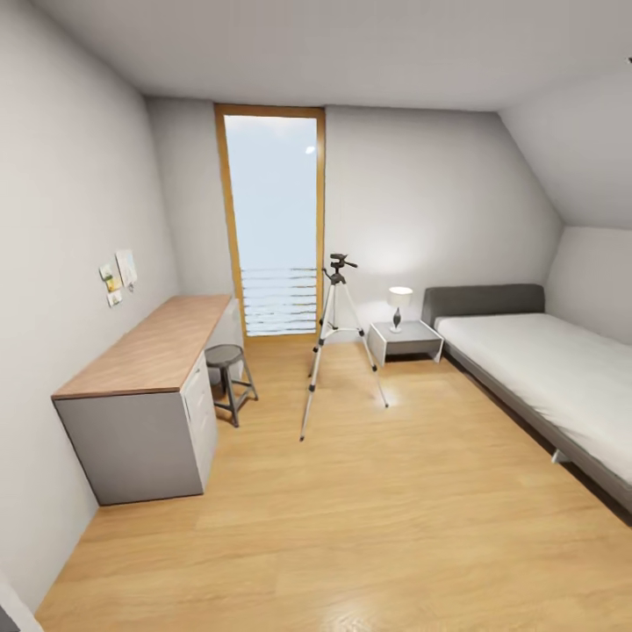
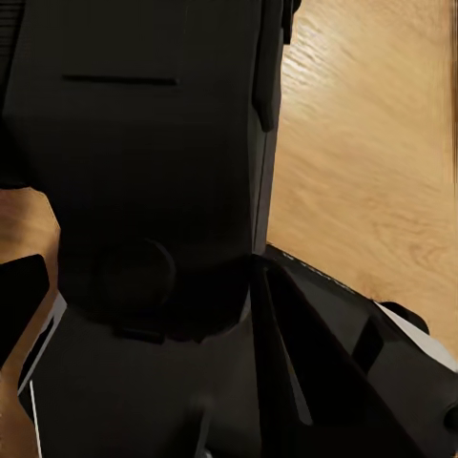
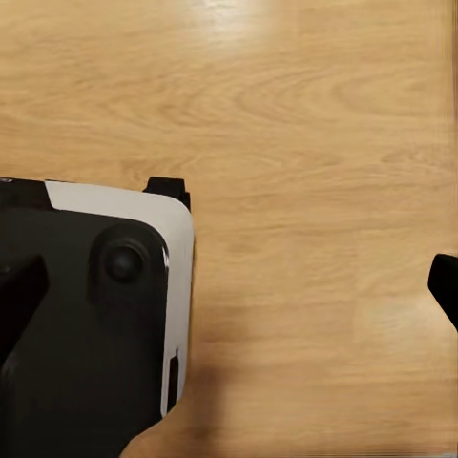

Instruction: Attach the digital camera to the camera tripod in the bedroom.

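Note:
The camera tripod (image 1: 336,326) stands upright on the light wood floor in the middle of the bedroom, in front of the tall window (image 1: 274,219). It has thin silver legs and a black head with a pan handle. The digital camera is out of view. In the right wrist view my right gripper (image 3: 229,286) is open over bare floor, one black fingertip (image 3: 19,286) at each side edge, beside the robot's white and black base (image 3: 105,315). In the left wrist view my left gripper (image 2: 229,315) faces the robot's dark body (image 2: 153,172), one fingertip (image 2: 19,305) at the frame's edge, nothing held.
A long wood-topped desk (image 1: 149,347) runs along the left wall, with a round metal stool (image 1: 226,358) beside it. A grey bed (image 1: 544,369) lies at the right. A nightstand (image 1: 405,338) with a lamp (image 1: 399,303) stands between bed and tripod. Wide wood floor (image 1: 351,527) lies ahead.

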Motion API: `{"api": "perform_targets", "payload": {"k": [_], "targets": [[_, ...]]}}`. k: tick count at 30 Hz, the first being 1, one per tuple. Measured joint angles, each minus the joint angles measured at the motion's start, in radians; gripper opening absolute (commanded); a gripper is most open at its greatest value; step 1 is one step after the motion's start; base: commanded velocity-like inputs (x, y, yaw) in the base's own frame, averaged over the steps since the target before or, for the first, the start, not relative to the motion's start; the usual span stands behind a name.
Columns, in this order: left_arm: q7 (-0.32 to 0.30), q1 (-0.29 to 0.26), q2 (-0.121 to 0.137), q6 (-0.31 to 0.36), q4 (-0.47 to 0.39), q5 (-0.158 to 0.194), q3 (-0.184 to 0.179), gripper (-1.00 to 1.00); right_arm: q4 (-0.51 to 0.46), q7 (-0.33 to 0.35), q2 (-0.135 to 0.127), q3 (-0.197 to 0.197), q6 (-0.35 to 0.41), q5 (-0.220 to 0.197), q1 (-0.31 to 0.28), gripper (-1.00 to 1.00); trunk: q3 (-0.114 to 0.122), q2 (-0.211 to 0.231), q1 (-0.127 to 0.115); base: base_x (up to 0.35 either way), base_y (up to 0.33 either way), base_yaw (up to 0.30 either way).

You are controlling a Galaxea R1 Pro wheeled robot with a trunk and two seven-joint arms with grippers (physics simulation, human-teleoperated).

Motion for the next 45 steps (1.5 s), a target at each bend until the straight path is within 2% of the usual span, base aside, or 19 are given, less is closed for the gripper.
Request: {"api": "perform_targets", "payload": {"k": [32, 45], "targets": [[-0.001, 0.000, -0.003, -0.012, -0.003, 0.007, 0.002, -1.00, 0.000, -0.001, 0.000, -0.001, -0.004, -0.001, 0.000, 1.00, 0.000, 0.000, 0.000, 0.000, 0.000, -0.289], [-0.001, 0.000, -0.005, -0.011, -0.003, -0.002, 0.002, -1.00, 0.000, -0.001, 0.001, -0.001, -0.001, -0.001, 0.000, 1.00, 0.000, 0.000, 0.000, 0.000, 0.000, -0.290]]}}
